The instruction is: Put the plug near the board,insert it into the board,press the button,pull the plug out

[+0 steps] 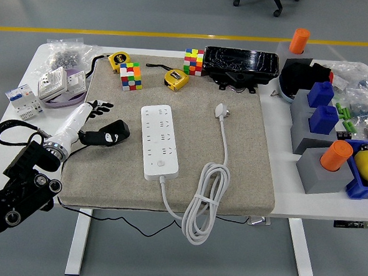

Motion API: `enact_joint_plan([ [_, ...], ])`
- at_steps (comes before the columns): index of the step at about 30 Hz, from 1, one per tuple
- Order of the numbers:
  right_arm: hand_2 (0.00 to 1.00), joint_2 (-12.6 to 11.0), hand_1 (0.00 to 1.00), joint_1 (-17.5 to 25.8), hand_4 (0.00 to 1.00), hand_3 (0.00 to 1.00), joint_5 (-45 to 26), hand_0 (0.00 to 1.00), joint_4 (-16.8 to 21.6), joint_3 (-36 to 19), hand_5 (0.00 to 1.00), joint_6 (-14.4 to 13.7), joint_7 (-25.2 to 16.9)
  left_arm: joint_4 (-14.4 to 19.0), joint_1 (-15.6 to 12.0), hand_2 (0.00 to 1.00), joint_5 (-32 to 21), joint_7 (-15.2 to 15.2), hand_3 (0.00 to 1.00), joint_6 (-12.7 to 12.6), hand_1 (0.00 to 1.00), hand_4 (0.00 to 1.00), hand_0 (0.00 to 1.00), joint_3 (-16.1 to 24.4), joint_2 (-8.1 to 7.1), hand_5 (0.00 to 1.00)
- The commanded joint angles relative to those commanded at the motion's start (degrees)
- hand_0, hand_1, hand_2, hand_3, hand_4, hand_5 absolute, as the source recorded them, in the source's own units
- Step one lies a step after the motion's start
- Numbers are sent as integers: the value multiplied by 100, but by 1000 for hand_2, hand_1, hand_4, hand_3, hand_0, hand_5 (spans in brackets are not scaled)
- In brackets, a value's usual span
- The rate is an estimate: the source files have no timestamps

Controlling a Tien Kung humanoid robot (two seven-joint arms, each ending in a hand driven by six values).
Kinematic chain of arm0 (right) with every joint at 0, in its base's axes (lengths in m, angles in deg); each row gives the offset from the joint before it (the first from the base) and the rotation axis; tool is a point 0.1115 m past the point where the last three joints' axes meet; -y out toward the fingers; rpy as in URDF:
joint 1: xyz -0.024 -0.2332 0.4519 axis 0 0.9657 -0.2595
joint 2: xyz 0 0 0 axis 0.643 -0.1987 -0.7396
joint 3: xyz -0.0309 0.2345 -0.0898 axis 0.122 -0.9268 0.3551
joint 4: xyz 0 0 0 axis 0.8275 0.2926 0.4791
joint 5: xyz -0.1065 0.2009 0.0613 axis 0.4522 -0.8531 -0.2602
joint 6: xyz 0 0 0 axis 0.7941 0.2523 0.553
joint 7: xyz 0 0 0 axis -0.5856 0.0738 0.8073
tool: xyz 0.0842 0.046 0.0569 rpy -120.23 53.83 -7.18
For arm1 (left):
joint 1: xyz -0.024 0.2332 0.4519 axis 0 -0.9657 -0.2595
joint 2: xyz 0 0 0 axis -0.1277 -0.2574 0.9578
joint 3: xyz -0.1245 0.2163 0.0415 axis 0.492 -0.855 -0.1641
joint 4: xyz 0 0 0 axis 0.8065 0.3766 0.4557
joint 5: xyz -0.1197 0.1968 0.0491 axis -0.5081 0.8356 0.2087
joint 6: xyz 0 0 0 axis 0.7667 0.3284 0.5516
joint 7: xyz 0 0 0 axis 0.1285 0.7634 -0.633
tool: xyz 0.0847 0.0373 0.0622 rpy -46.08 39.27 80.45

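Reaching in from the lower left corner, the robot's black jointed left arm ends in a white-sleeved wrist and a black five-fingered left hand [97, 107], its fingers spread loosely and grasping nothing, low over the left edge of the coarse beige felt mat [245, 167]. Just below the hand lies a glossy black oblong device [106, 133]; whether they touch cannot be told. Behind the hand, off the mat, sit white plastic socket modules [53, 83] and a clear bag of small metal parts [65, 54]. To the hand's right, well apart, lies the long white rectangular plastic power strip [158, 141], flat on the mat, its round button near the closer end. Beyond the strip from the hand rests the white plug [221, 110], prongs-end tilted away, its smooth white cable [205, 202] running down to a tied coil at the mat's near edge. Farther back stand two multicoloured puzzle cubes [130, 76], two yellow tape measures [176, 79] and a shiny black moulded tray [241, 65]. Farthest right, grey and blue blocks hold orange cylinders [336, 155].
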Motion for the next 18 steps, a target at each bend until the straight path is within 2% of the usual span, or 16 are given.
enact_joint_plan([
  [5, 671, -5, 679, -1, 920, 569, -3, 673, 5, 7, 517, -5, -12, -97, 53, 682, -39, -17, 664, -4, 712, 998, 698, -108, 43, 180],
  [6, 671, -1, 678, 0, 920, 569, -2, 672, 4, 7, 517, -8, -15, -121, 61, 596, -53, -23, 580, -6, 680, 998, 675, -131, 58, 152],
  [11, 671, 17, 678, 6, 920, 569, -5, 672, -1, 11, 517, -8, -22, -212, 98, 596, -139, -55, 580, -37, 680, 998, 675, -201, 117, 152],
  [12, 671, 19, 676, 3, 921, 568, -5, 673, -2, 13, 518, -8, -22, -235, 113, 550, -162, -58, 548, -46, 549, 847, 614, -213, 127, 45],
  [17, 671, 11, 676, -2, 921, 568, -7, 673, 0, 8, 518, -11, -25, -370, 195, 550, -249, -29, 548, -79, 549, 847, 614, -308, 168, 45],
  [18, 671, 8, 676, -2, 920, 568, -7, 673, 1, 4, 517, -12, -25, -382, 199, 546, -287, -46, 549, -87, 498, 791, 515, -313, 172, 26],
])
